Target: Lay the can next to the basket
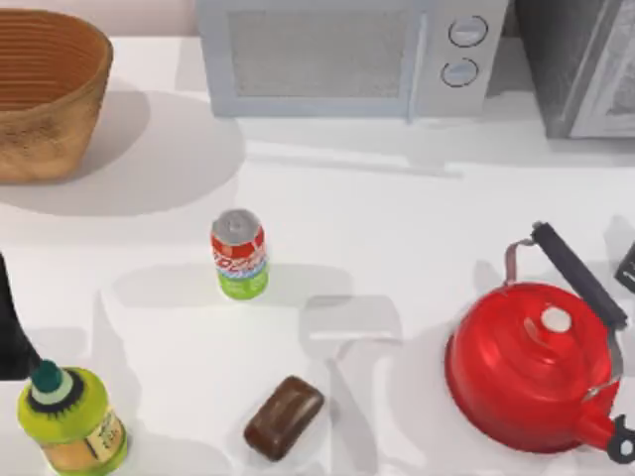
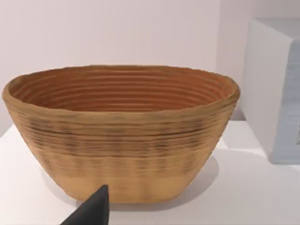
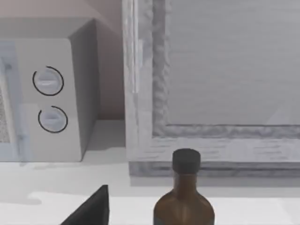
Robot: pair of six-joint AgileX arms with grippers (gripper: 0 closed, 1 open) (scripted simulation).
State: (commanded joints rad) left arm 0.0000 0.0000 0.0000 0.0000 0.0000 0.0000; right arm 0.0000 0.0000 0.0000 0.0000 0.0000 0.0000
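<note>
At the table's left edge, well below the basket (image 1: 45, 94) in the top view, my left arm showed as a dark sliver beside the yellow-green bottle (image 1: 71, 421). One dark fingertip of the left gripper (image 2: 91, 211) poked into the left wrist view, aimed at the basket's base, and I could not tell whether the fingers were spread or together. Same story for the right gripper (image 3: 91, 208) at the table's right edge: one fingertip in the right wrist view, state unknown, parked near a brown bottle (image 3: 184, 201) with a microwave (image 3: 49, 98) behind it.

The can (image 1: 239, 254) stood upright, below and to the right of the basket and well apart from it, untouched by either gripper. So the reach was the step in hand, and nothing was done yet. I judged the left arm the better choice, since it sat on the basket's side. The sound approach would be to come at the can from the side, grip its middle band squarely, lift it clear, carry it toward the basket's right flank and tip it onto its side on the bare table there. A round can laid down may roll, so I would release it low and gently.

The basket was empty, its ribbed orange-brown inside bare. The red kettle (image 1: 536, 367), far right of the basket, had its lid on. A brown block (image 1: 284, 416) lay below the can.
</note>
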